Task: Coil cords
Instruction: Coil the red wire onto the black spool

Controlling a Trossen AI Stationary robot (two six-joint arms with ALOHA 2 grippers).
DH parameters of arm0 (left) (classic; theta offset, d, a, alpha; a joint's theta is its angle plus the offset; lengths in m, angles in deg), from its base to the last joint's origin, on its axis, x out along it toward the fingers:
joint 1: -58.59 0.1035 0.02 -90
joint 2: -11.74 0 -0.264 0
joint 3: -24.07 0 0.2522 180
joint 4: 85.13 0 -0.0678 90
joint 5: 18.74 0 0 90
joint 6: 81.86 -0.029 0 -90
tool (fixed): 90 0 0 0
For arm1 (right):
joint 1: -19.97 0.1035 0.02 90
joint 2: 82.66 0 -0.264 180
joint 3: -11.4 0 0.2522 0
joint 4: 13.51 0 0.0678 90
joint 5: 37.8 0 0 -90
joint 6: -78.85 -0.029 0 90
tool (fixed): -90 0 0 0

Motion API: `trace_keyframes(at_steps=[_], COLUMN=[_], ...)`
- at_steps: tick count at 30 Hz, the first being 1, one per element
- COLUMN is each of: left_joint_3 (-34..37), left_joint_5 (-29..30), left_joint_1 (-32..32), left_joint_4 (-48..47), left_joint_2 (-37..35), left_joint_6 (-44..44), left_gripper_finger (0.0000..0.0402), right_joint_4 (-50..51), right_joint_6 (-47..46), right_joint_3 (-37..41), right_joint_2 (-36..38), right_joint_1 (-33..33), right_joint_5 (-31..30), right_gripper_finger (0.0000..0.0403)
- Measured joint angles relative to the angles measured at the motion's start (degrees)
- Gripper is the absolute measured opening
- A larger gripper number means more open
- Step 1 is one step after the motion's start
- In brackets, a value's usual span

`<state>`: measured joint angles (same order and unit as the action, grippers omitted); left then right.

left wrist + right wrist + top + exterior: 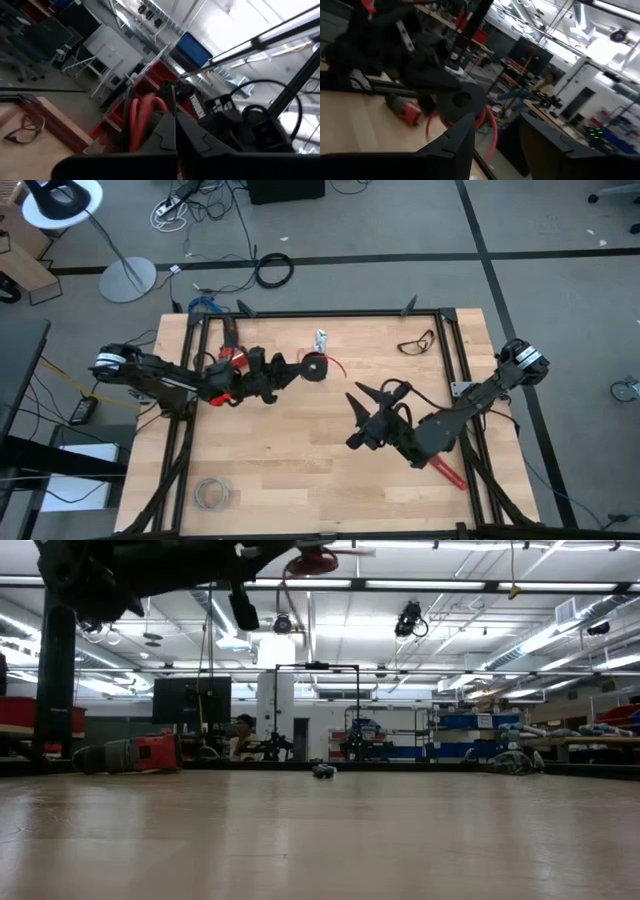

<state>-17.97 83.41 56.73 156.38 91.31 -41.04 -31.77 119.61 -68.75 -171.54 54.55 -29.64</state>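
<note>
red wire (322,366) partly hidden behind left gripper (312,368) (coil count unclear).

A: The bench (300,470) looks like pale wood, smooth and matt, with a dark metal frame (330,313) round its edge.

B: And the wire (327,364)?

A: Thin, red, smooth like plastic sheathing, a little glossy where it loops in the right wrist view. The left gripper (312,368) and right gripper (359,416) look like matt black plastic.

B: The floor (560,220)?

A: Dull grey, faintly mottled.
</note>
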Motion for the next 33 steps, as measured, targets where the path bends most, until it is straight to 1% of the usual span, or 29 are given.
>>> trace_keyframes(at_steps=[2, 7, 11, 14, 17, 23, 27, 30, 33], left_joint_3=[0.69, 0.92, 0.9, 0.9, 0.9, 0.9, 0.88, 0.88, 0.88], left_joint_5=[-0.92, -1.36, -1.4, -2.17, -2.47, -3.84, -3.92, -5.36, -6.91], left_joint_1=[0.7, 0.76, 0.78, 1.18, 1.48, 1.48, 1.5, 1.5, 1.5], left_joint_4=[1.4, 1.44, 1.69, 1.99, 0.71, 0.1, -0.08, -0.41, -0.76], left_joint_2=[1.07, 2.62, 2.61, 2.6, 2.59, 2.59, 2.59, 2.59, 2.59], left_joint_6=[1.16, 1.38, -0.11, -0.23, -1.27, -4.44, -4.84, -6.43, -8.1], left_gripper_finger=[0.0, 0.0, 0.0, 0.0, 0.0, 0.0, 0.0, 0.0, 0.0], right_joint_4=[0.12, 1.65, 5.94, 9.49, 10.78, 11.78, 12.11, 12.81, 14.53], right_joint_6=[-1.96, -4.72, -9.66, -11.95, -12.21, -12.63, -13.62, -13.62, -13.55], right_joint_3=[0.36, 0.44, 0.44, 0.44, 0.44, 0.44, 0.44, 0.44, 0.44], right_joint_2=[0.0, 0.0, 0.0, 0.02, 0.0, 0.0, 0.0, 0.0, 0.0], right_joint_1=[-0.98, -3.66, -5.26, -6.55, -8.22, -12.27, -12.97, -13.24, -14.5], right_joint_5=[1.94, 4.27, 6.57, 7.11, 7.15, 11.37, 12.58, 14.47, 14.8], right_gripper_finger=[0.0148, 0.0143, 0.0142, 0.0141, 0.0141, 0.0141, 0.0141, 0.0141, 0.0141])
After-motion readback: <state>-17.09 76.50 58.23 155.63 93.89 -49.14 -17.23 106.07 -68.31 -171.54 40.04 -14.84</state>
